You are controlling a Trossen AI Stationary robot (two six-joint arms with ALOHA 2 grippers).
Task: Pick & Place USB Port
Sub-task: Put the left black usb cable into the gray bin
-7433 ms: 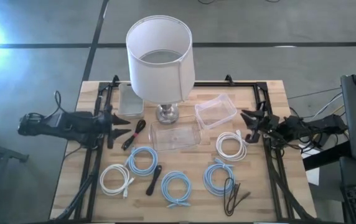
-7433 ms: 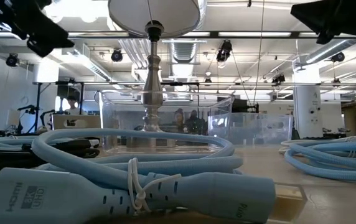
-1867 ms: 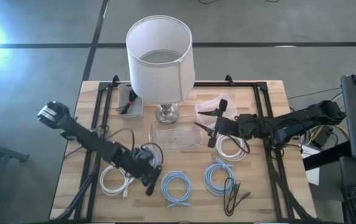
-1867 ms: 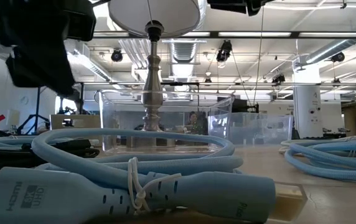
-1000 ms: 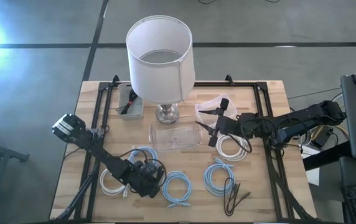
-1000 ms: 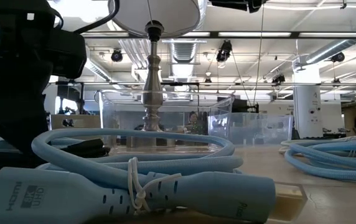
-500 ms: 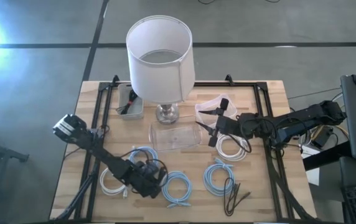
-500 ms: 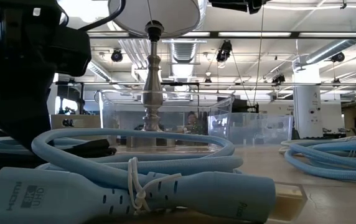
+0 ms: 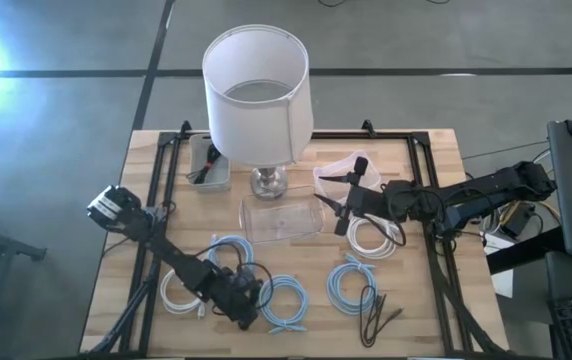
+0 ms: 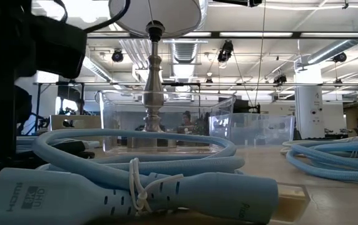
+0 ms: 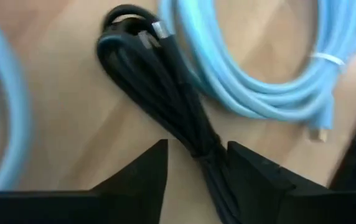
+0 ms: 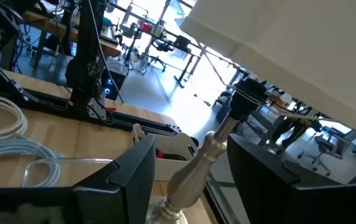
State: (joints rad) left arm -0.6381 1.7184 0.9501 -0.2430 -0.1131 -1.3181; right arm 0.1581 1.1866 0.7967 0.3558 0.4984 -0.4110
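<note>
A black USB cable (image 11: 165, 93), tied in a long bundle, lies flat on the wooden table between light-blue coils. My left gripper (image 9: 249, 306) reaches down over it near the table's front. Its fingers are open and stand on either side of the bundle's near part (image 11: 210, 155). From the high view the gripper hides this cable. My right gripper (image 9: 328, 212) hovers open at mid-table, right of the lamp, with nothing between its fingers (image 12: 190, 140). A second black cable lies in the grey tray (image 9: 209, 165) at the back left. My left gripper comes at the black cable bundle from above, its open fingers across the bundle near one end. The bundle lies flat on the table and runs close along one finger (image 11: 246, 171). I cannot tell whether that finger touches it.
A tall lamp with a white shade (image 9: 256, 95) stands at the back middle. In front of it is a clear box (image 9: 281, 220), with another clear box (image 9: 346, 178) to its right. Light-blue coils (image 9: 284, 302), white coils (image 9: 371, 235) and a thin black cord (image 9: 371, 315) lie across the front half.
My left gripper has moved a long way toward the table's near edge and right, coming down low over the black cable. My right gripper has moved left.
</note>
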